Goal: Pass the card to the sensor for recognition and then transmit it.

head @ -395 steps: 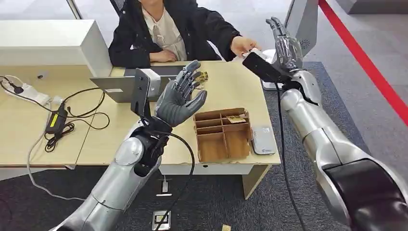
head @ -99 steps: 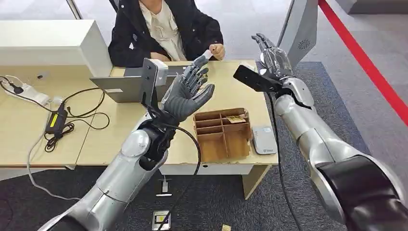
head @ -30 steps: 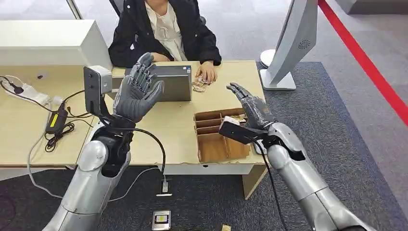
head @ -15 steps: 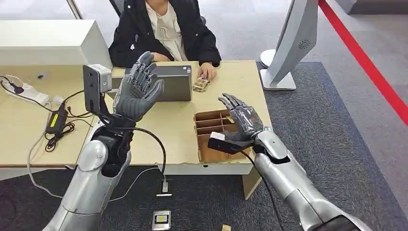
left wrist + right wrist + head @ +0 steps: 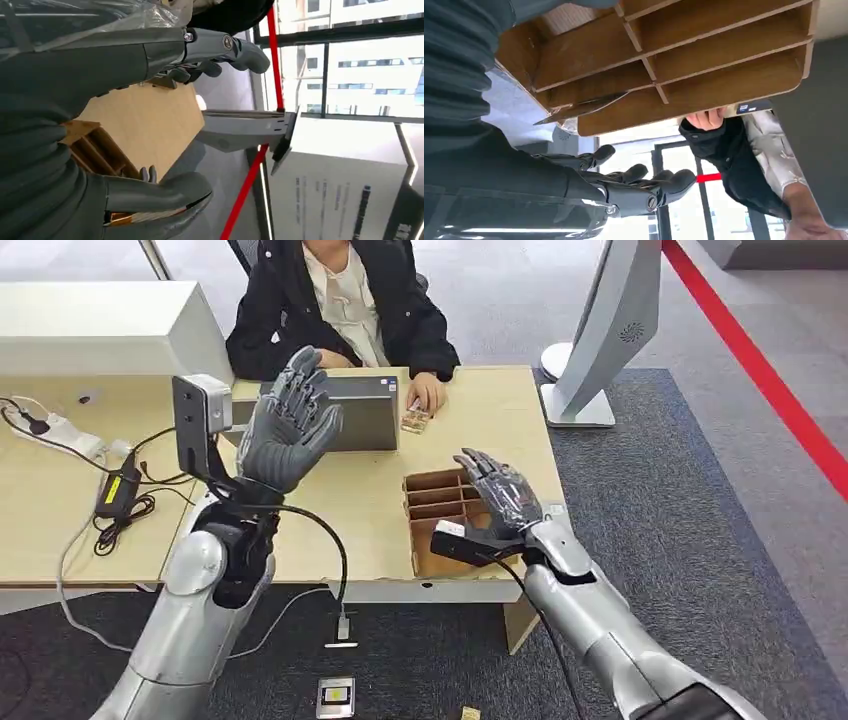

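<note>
**Card waits in the tray, right hand spread just above it**

Card first: from the right wrist camera it looks like a thin flat slip lying tilted in one end compartment of the wooden divider tray, one edge lifted off the floor of the slot. The right hand hovers over that end of the tray with its fingers apart and nothing in them. It is near the card but not touching it, as far as I can tell.

I'd judge the card light, stiff enough to keep its shape, and smooth, so it could slide out of a loose hold. The raised edge looks like the best place to pinch, thumb on one face and a finger on the other. The slot walls leave little room for thick fingers.

Further out, the left hand is held up over the desk, palm open and empty. Across the desk, a seated person's hand rests on a small stack of cards.
</note>
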### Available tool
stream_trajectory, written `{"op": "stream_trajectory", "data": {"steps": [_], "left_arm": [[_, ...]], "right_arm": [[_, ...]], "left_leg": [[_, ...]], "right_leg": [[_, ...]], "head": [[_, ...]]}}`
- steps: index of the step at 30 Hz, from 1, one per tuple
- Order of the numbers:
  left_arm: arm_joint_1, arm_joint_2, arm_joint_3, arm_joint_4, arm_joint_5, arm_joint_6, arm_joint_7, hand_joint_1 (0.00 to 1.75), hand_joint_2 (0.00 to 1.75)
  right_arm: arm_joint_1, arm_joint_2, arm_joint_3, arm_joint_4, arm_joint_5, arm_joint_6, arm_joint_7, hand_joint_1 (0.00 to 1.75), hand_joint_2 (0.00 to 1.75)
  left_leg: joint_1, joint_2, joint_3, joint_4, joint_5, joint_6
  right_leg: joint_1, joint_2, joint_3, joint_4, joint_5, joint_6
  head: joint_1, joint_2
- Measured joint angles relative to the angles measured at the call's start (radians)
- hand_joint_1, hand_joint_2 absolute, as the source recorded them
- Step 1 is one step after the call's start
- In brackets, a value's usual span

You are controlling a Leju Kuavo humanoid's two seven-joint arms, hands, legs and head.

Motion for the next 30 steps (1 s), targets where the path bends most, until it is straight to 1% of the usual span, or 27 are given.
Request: {"op": "stream_trajectory", "data": {"steps": [4,9,14,23,30], "left_arm": [[-0.001,-0.003,-0.001,0.000,0.005,0.000,0.000,0.00,1.75],[-0.002,-0.005,-0.002,0.001,0.009,-0.003,0.000,0.00,1.75],[-0.007,-0.011,-0.003,0.012,0.010,0.001,-0.018,0.00,1.75],[-0.015,-0.019,-0.006,0.019,0.016,0.009,-0.021,0.00,1.75],[-0.016,-0.024,-0.008,0.034,0.018,0.012,-0.036,0.00,1.75]], "right_arm": [[-0.005,-0.006,0.000,0.014,0.010,-0.053,0.012,0.00,1.75],[-0.016,-0.022,-0.004,0.028,-0.007,-0.073,0.013,0.00,1.75],[-0.019,-0.037,-0.018,0.040,-0.018,-0.093,0.006,0.00,1.75],[-0.041,-0.062,-0.032,0.058,-0.032,-0.102,0.001,0.00,1.75],[-0.047,-0.070,-0.038,0.073,-0.035,-0.103,-0.011,0.00,1.75]], "left_leg": [[0.000,0.000,0.000,0.000,0.000,0.000],[0.000,0.000,0.000,0.000,0.000,0.000],[0.000,0.000,0.001,0.000,0.000,0.000],[0.000,0.000,0.001,0.000,0.000,0.000],[0.000,0.000,0.000,0.000,0.000,0.000]], "right_leg": [[0.000,0.000,0.000,0.000,0.000,0.000],[0.000,0.000,0.000,0.000,0.000,0.000],[0.000,0.000,0.000,0.000,0.000,0.000],[0.000,0.001,0.000,0.000,0.000,0.000],[0.000,0.001,0.000,0.000,0.000,0.000]], "head": [[0.000,0.000],[0.000,0.000],[0.000,0.000],[0.000,0.000],[0.000,0.000]]}}
